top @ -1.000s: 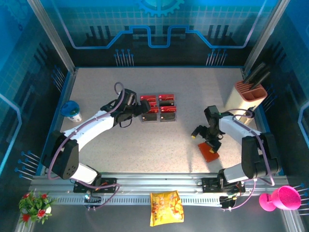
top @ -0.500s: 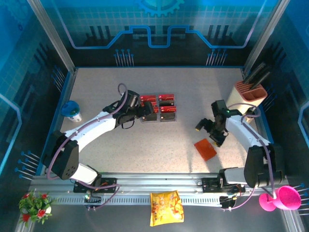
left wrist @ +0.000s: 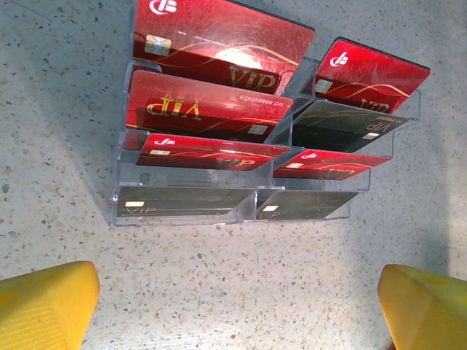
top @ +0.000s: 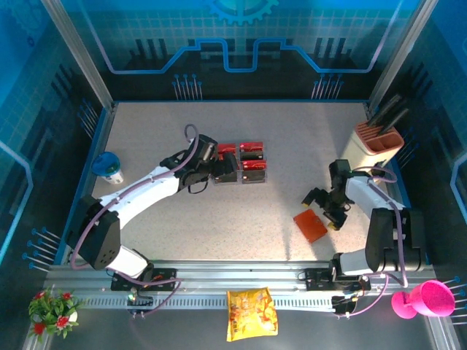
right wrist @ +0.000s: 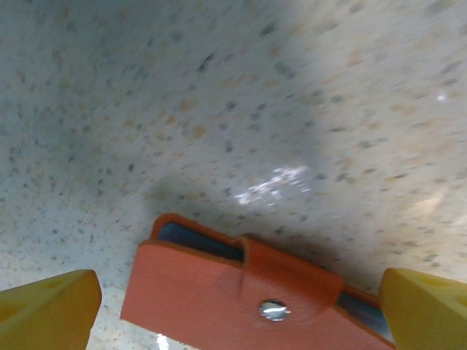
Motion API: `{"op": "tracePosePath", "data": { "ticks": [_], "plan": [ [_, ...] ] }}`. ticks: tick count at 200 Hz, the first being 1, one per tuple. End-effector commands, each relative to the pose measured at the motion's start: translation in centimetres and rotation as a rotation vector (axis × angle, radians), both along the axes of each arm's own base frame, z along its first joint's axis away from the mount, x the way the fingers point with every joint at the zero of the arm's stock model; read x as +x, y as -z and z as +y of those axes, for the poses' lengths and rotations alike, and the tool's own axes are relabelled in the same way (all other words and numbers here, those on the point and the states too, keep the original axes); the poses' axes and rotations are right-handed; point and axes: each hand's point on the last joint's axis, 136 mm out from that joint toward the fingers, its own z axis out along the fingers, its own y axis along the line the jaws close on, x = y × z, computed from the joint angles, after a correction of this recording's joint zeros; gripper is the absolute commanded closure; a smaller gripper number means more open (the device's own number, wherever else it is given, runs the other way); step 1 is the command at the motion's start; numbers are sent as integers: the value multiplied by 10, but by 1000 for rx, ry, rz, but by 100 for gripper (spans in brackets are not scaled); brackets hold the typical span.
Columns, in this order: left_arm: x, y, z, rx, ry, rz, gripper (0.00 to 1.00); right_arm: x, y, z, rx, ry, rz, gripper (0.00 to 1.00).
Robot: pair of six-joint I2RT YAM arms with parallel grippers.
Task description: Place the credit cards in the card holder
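Several red and black credit cards (left wrist: 211, 109) stand in a clear plastic rack (left wrist: 182, 208) on the table. My left gripper (left wrist: 237, 313) is open just in front of the rack, with bare table between its yellow fingertips (left wrist: 44, 306). From above, the left gripper (top: 221, 169) is at the left side of the cards (top: 248, 162). The orange card holder (right wrist: 233, 292) lies folded shut on the table with its snap tab fastened. My right gripper (right wrist: 237, 313) is open, one yellow fingertip on each side of it. From above, the right gripper (top: 323, 211) is at the card holder's (top: 310, 227) far right edge.
A tan knife block (top: 376, 146) stands at the back right. A blue-lidded cup (top: 109, 168) is at the left edge. A yellow snack bag (top: 251, 313), a pink cup (top: 427, 299) and a small flower pot (top: 52, 310) sit by the near rail.
The left gripper has slid right, up to the card rack. The right gripper drew back off the card holder, then came down beside it again; the card holder shifted slightly left.
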Motion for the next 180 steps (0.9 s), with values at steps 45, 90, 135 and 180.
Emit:
{"op": "tracePosePath", "data": {
  "ticks": [45,90,135,180],
  "plan": [
    [1,-3,-7,39,28,12,1,6,-16,78,219,-134,-86,5],
    [1,-1,-9,38,34,20,1,-11,-17,57,111,-164,-65,6],
    [2,-2,-13,39,41,23,1,-28,-9,40,85,-148,-38,11],
    [2,-1,-15,38,46,25,1,-32,-3,47,167,-131,-53,30]
  ]
}}
